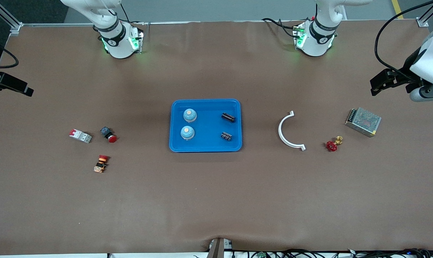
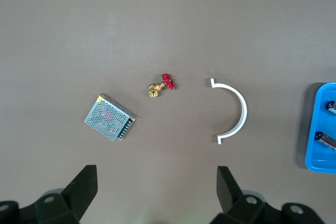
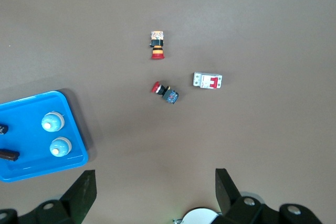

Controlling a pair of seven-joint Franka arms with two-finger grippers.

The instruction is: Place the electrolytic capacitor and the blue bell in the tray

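Front view first: tray [image 1: 205, 147] sits mid-table between my two arms, already holding two blue bells [image 1: 189, 115] and two capacitors [image 1: 228, 117], so I judge nothing is left to fetch. Left wrist view: left gripper [image 2: 156, 192] is spread wide and empty, over bare table near the metal box [image 2: 109, 117], tray well apart. Right wrist view: right gripper [image 3: 155, 192] gapes empty too, tray [image 3: 73, 124] off to one side

Even, diffuse overhead light covers the brown tabletop [image 1: 216, 200]; shadows are short and soft, with no glare, and all views are sharp.
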